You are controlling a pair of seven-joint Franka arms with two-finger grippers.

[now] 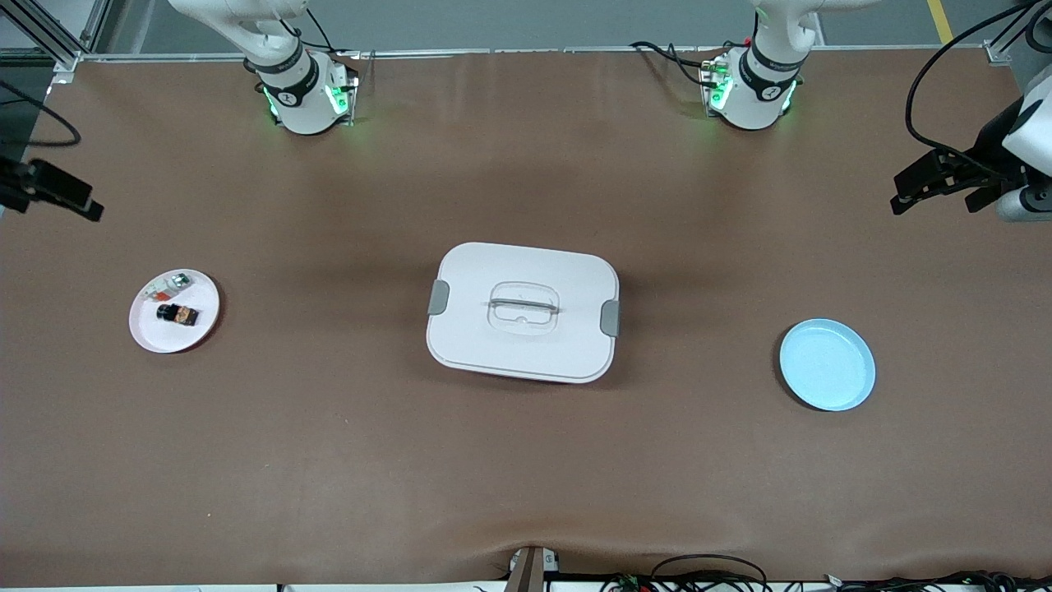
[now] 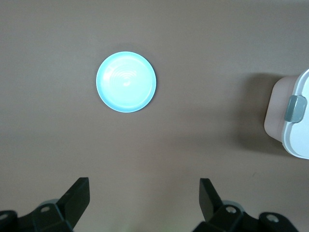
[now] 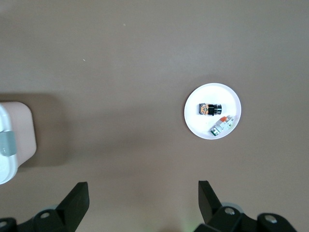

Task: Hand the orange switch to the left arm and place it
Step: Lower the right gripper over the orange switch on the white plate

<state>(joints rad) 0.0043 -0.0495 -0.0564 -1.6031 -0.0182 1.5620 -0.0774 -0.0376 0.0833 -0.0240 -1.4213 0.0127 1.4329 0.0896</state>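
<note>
The orange switch point(image 1: 179, 314) point(image 3: 210, 108), a tiny black block with orange markings, lies on a small white plate point(image 1: 201, 329) point(image 3: 197, 124) toward the right arm's end of the table. The white box point(image 1: 523, 312) point(image 2: 300, 125) point(image 3: 12, 145) with grey latches stands at the table's middle. My right gripper point(image 1: 78, 204) point(image 3: 142, 186) hangs open high over the table near the white plate, holding nothing. My left gripper point(image 1: 937, 200) point(image 2: 143, 186) is open and empty, high over the left arm's end of the table near a blue plate point(image 1: 827, 364) point(image 2: 126, 82).
A whitish small part point(image 1: 168, 286) point(image 3: 222, 125) with green and red bits shares the white plate with the switch. The blue plate holds nothing. Brown table surface lies bare between the box and each plate. Cables run along the table's near edge.
</note>
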